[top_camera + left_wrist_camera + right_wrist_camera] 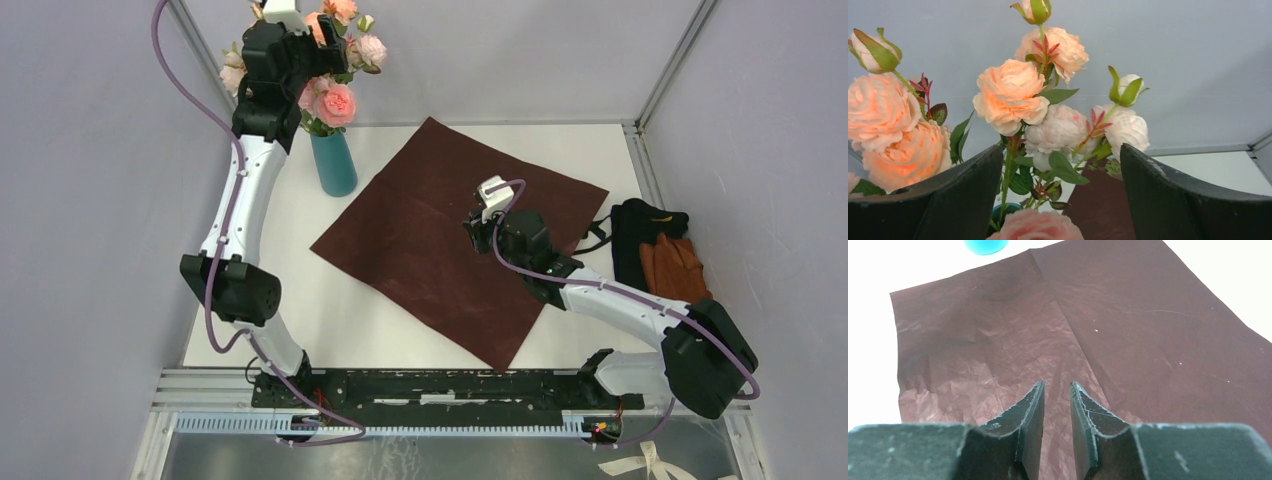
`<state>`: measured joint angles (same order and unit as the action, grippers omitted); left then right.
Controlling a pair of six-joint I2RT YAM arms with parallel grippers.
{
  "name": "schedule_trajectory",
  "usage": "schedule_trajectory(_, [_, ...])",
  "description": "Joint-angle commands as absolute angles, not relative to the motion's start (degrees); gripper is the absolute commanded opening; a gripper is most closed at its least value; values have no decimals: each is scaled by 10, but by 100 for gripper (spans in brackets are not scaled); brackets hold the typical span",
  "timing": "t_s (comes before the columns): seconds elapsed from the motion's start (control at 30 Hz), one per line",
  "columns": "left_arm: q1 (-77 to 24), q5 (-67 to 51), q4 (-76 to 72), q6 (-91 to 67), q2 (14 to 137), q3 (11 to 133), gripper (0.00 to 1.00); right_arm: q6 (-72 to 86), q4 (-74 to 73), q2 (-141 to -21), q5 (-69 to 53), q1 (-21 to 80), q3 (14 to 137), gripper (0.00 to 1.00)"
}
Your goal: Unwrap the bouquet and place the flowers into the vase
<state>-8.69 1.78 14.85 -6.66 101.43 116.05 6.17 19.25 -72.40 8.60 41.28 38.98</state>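
Done: we see the flowers (335, 100) standing in the vase (334, 165) at the tabletop's (290, 280) far left, and the wrapping paper (420, 230) lying flat.
Remaining: we judge only clearing the arms is left.
Left claw (1060, 155): spread wide beside the blooms, gripping nothing.
Right claw (1055, 387): narrowly parted, empty, above the paper.
Writing: we read none.

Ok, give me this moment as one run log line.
flowers: in vase | wrapping paper: spread flat on table | left gripper: open, at flowers | right gripper: narrowly open, empty, above wrapping paper
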Motion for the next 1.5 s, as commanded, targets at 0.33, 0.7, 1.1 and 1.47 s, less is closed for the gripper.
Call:
schedule_trajectory(0.33, [-87, -141, 30, -186, 870, 1135, 98, 72, 219, -728, 103, 415, 400, 36])
schedule_trajectory(0.7, [-140, -313, -82, -269, 818, 937, 99, 73, 208, -721, 142, 414, 391, 75])
schedule_trajectory(1.1, [-254, -245, -34, -226, 763, 763, 99, 76, 205, -755, 132, 415, 401, 76])
schedule_trajectory(1.47, [-272, -200, -95, -229, 846, 602, 99, 63, 198, -712, 195, 414, 379, 75])
